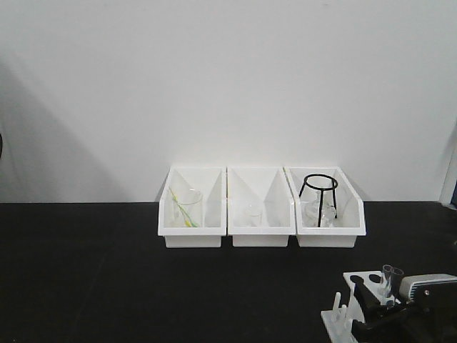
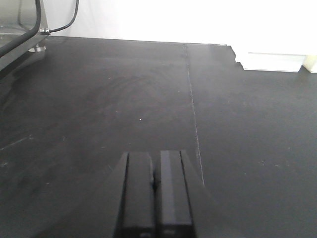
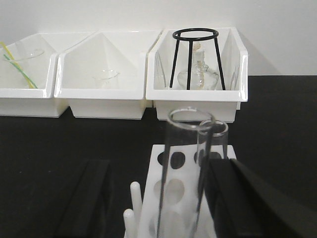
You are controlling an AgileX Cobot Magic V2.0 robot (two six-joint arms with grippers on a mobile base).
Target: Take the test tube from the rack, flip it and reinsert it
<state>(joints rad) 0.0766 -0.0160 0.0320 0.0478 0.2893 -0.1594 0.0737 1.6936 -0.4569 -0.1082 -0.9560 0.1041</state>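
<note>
Black bench: my right gripper gapes empty around the tube, seemingly untouched. Slick, brittle glass; pinch gently mid-length.

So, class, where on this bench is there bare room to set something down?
Bare black tabletop runs from the three bins to the near edge, left of the rack. Crowded: the near right corner, with rack, test tubes and right gripper.
</note>
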